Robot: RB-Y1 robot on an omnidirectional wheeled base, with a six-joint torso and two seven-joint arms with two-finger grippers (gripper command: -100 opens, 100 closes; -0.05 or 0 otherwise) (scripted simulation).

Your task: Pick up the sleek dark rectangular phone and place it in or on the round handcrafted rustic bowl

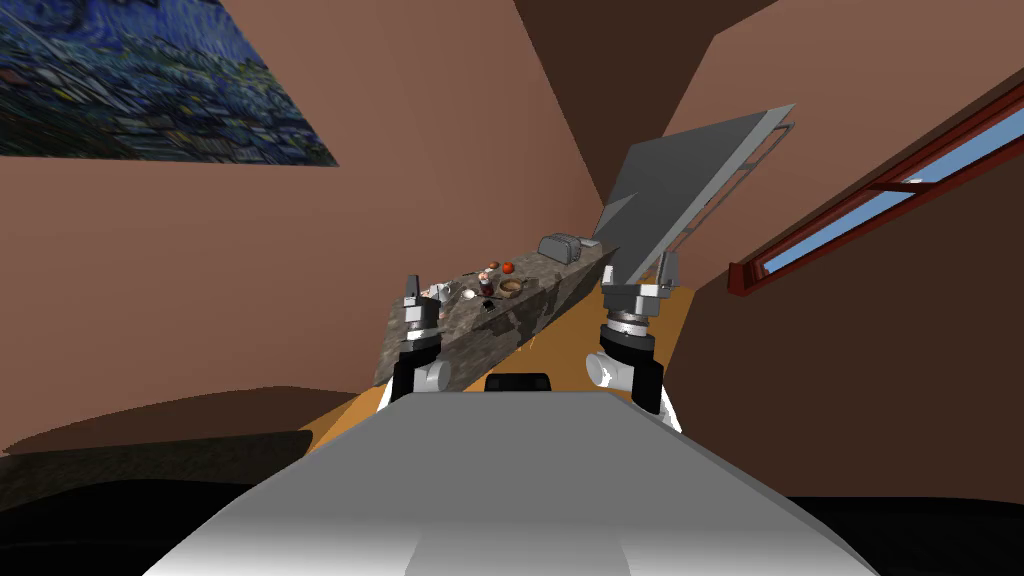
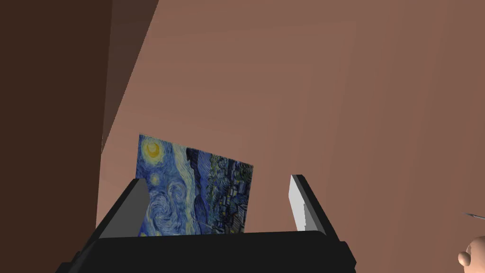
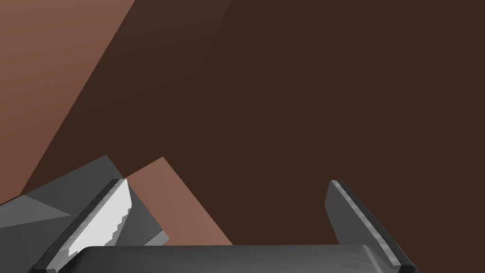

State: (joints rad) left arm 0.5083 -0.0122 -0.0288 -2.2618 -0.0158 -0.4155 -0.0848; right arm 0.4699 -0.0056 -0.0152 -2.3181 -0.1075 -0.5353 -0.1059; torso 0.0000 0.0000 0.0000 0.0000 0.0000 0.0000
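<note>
Approach looks like the step in hand: the dark phone (image 1: 488,304) lies on the stone counter (image 1: 530,315) just beside the brown bowl (image 1: 511,287), ahead of both arms. Next, one arm must reach down over it. Left gripper (image 2: 218,180) and right gripper (image 3: 226,182) stand raised, jaws spread wide, holding nothing.

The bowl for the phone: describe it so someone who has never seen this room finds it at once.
Start at the long mottled counter that ends at the grey toaster. In the cluster of small things mid-counter, the bowl sits beside the red round thing. It is the only brown, open ring there.
</note>
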